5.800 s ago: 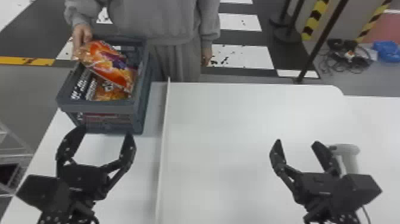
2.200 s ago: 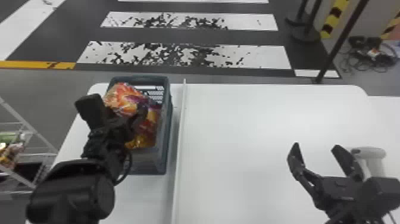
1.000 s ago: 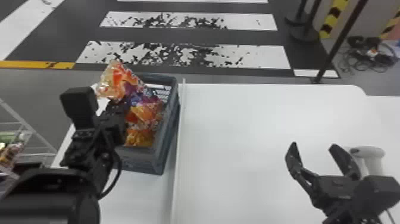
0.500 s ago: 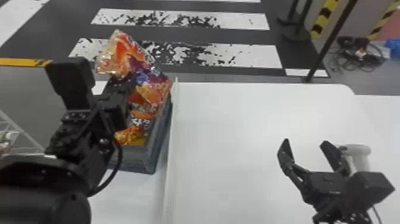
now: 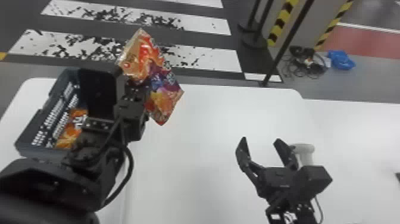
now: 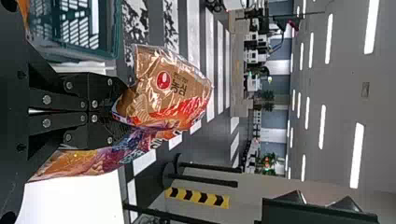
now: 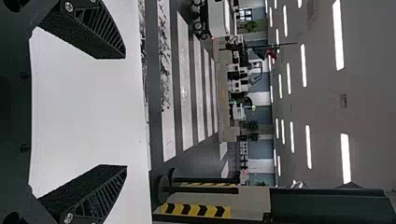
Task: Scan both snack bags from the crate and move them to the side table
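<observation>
In the head view my left gripper (image 5: 135, 86) is shut on an orange and purple snack bag (image 5: 151, 71), held above the table just right of the crate (image 5: 29, 126). The second snack bag (image 5: 69, 131) lies inside the crate, partly behind my left arm. The left wrist view has my left gripper (image 6: 114, 112) with its fingers together, pinching the middle of the held bag (image 6: 168, 93). My right gripper (image 5: 263, 149) is parked open over the table's right part, beside a white scanner (image 5: 305, 152); the right wrist view has the same gripper (image 7: 112, 112), its fingers wide apart.
A white table (image 5: 208, 125) spreads under both arms, with a second white surface (image 5: 366, 119) adjoining on the right. Beyond the far edge stand a dark pole (image 5: 285, 44), a striped pillar and a blue bag (image 5: 341, 60) with cables on the floor.
The person's hand has left the bag by the crate. My left gripper has closed on that bag, lifted it out and moved right, clear of the crate. The right arm keeps its pose.
</observation>
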### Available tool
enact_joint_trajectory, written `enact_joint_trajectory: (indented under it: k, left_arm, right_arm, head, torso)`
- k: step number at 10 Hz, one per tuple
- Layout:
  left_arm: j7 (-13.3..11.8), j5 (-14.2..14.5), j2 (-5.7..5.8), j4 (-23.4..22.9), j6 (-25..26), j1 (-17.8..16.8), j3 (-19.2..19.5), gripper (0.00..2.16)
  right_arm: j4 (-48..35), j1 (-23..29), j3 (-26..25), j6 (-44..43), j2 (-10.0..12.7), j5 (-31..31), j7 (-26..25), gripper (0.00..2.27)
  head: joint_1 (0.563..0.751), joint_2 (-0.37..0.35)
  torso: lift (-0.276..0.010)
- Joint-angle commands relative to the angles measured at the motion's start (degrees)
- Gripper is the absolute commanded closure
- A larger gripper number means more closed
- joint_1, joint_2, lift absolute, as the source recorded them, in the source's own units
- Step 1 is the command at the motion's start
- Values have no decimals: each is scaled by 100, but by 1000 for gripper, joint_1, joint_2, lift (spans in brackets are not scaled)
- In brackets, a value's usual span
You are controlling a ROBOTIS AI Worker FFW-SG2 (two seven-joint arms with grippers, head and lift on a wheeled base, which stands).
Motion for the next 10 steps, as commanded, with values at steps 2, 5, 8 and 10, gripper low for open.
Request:
enact_joint_trajectory:
  k: [2,5,8,10]
  left_arm:
    - [-155,506,-41,1208,-1511,5,-182,2142]
    - [-682,1491,-41,2746,-2883,-153,-173,2138]
    - [-1587,2651,-41,4179,-3252,-575,-50,2034]
    - [-2545,3152,-41,4961,-3234,-882,73,1504]
  right_arm:
    - [5,-32,-7,59,5,-7,-8,83]
    - [14,-49,-7,77,5,-7,-17,83]
    - [23,-67,-7,112,5,-7,-17,83]
    - [23,-67,1,112,5,-7,-17,83]
  head:
    - [695,-258]
    - [695,-315]
    - [695,-345]
    - [695,-350]
  torso:
    - [-75]
    - [-75]
    - [-75]
    - [-75]
